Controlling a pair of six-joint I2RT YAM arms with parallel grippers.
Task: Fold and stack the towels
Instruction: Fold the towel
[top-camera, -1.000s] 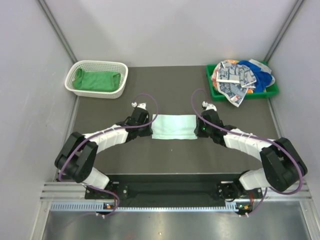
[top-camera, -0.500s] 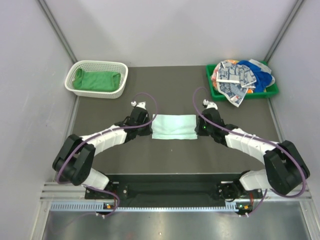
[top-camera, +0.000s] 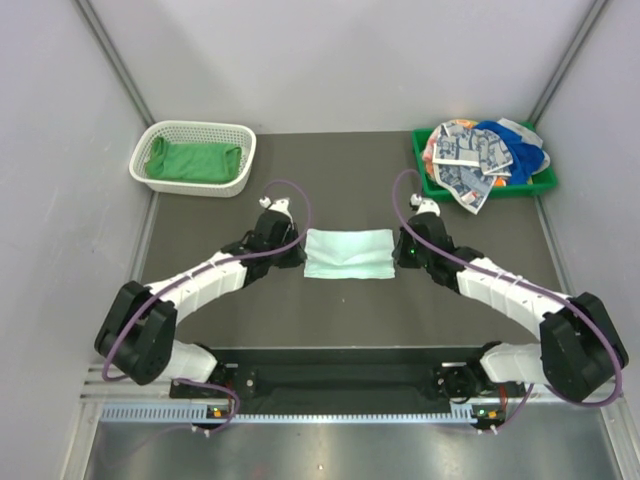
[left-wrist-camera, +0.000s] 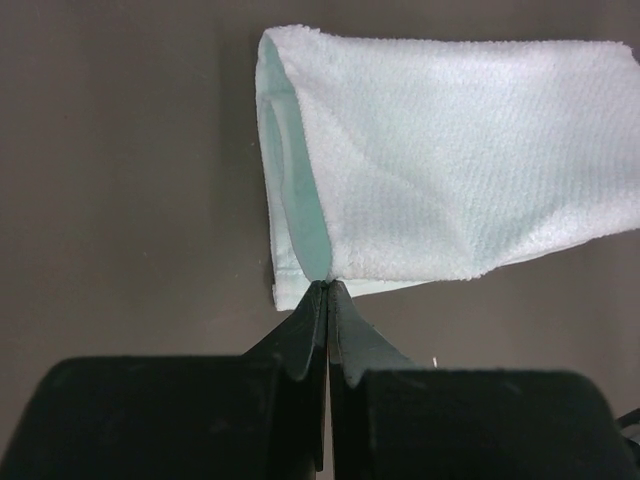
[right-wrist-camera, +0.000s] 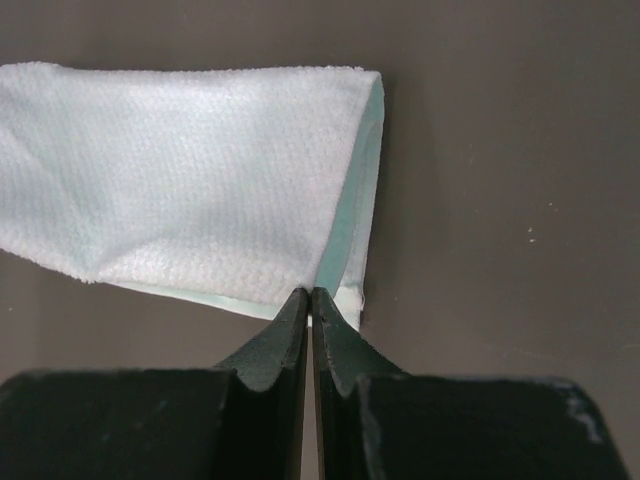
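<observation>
- From above, the fingertips of both hands are covered by the wrist housings, so the grip itself can only be read from the wrist cameras.
- In the left wrist view the pale mint towel (left-wrist-camera: 450, 170) is cut off at the right frame edge. In the right wrist view it is cut off at the left edge.
- The towel is seen lying doubled over, its short ends gaping slightly so that a greener inner face shows. How many layers are caught at each corner cannot be made out.
- The pile of towels (top-camera: 478, 152) at the far right is heaped so that the green tray (top-camera: 541, 184) beneath is mostly covered. Blue, checked and orange-pink cloth overlap, and a count cannot be given.
- A bright green towel (top-camera: 193, 162) is seen in the white mesh basket (top-camera: 200, 127) at the far left, its lower part screened by the basket wall.
- The left hand (left-wrist-camera: 328, 292) is pressed together, with the towel's near left corner pinched between the tips.
- The right hand (right-wrist-camera: 311, 296) is likewise pressed together, and the near right corner is pinched there.
- The mint towel is laid on the dark worktop (top-camera: 350, 310) at the centre, between the two hands, well apart from basket and tray.
</observation>
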